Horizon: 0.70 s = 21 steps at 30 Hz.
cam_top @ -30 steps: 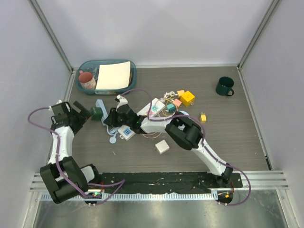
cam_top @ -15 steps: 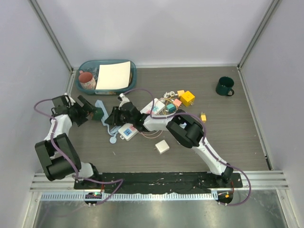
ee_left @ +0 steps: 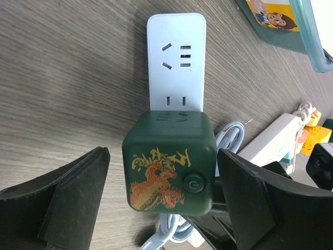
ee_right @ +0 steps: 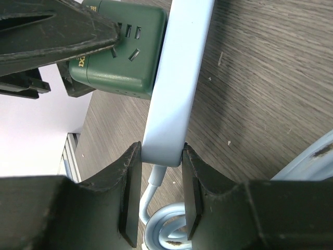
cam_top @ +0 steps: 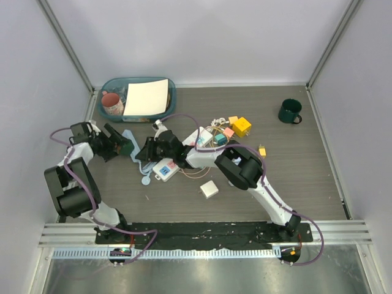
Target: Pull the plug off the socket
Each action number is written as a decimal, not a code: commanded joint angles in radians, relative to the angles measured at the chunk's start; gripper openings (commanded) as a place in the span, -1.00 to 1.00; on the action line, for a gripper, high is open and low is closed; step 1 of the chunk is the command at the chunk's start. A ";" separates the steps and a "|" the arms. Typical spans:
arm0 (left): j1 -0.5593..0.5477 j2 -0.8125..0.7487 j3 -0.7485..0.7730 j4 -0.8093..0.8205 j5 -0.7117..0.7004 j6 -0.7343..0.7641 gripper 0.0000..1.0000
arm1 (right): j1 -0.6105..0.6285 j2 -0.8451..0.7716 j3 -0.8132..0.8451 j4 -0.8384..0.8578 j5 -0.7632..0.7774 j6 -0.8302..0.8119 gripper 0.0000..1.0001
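The socket (cam_top: 195,139), a short light-blue strip, is at the left of the table; its end shows in the left wrist view (ee_left: 273,136). A small white square block (cam_top: 209,189) lies loose on the table, apart from it. Both grippers are at the socket and its plug. My left gripper (cam_top: 120,146) is open, with its jaws either side of the plug, a dark green cube (ee_left: 169,161) set in the light-blue strip (ee_left: 176,57). My right gripper (ee_right: 160,153) is shut on the cord end of that light-blue strip (ee_right: 179,67). In the top view it (cam_top: 147,153) is just right of the cube (cam_top: 126,146).
A teal tray (cam_top: 110,86) with a pink cup and a white sheet stands at the back left. A white block with a blue label (cam_top: 164,170), a yellow cube (cam_top: 241,126), small pastel blocks, cords and a dark green mug (cam_top: 289,111) lie around.
My left gripper has moved right, up to the dark green cube, and its arm has folded in closer. My right gripper still holds the light-blue strip and has barely moved.
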 commanded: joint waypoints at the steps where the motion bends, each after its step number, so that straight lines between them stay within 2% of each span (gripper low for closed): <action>1: -0.011 0.030 0.055 0.062 0.057 -0.001 0.77 | -0.009 0.036 0.002 -0.049 -0.036 -0.007 -0.99; 6: -0.020 0.064 0.055 0.074 0.089 -0.016 0.71 | -0.010 0.045 0.017 -0.067 -0.040 -0.013 -0.98; 12: -0.021 0.107 0.067 0.059 0.107 -0.027 0.48 | -0.012 0.050 0.028 -0.075 -0.043 -0.009 -0.98; 14: -0.023 0.124 0.073 0.059 0.132 -0.027 0.35 | -0.012 0.050 0.036 -0.085 -0.036 -0.007 -0.98; 15: -0.025 0.124 0.076 0.056 0.136 -0.027 0.12 | -0.012 0.049 0.043 -0.102 -0.030 -0.007 -0.99; 17: -0.026 0.113 0.079 0.042 0.126 -0.024 -0.18 | -0.013 0.045 0.046 -0.118 -0.013 -0.007 -0.99; 18: -0.029 0.107 0.084 0.027 0.120 -0.013 -0.48 | -0.013 0.042 0.042 -0.125 -0.004 -0.010 -0.99; 21: -0.028 0.087 0.137 -0.081 0.057 0.012 -1.00 | -0.015 0.035 0.031 -0.163 0.042 -0.006 -0.98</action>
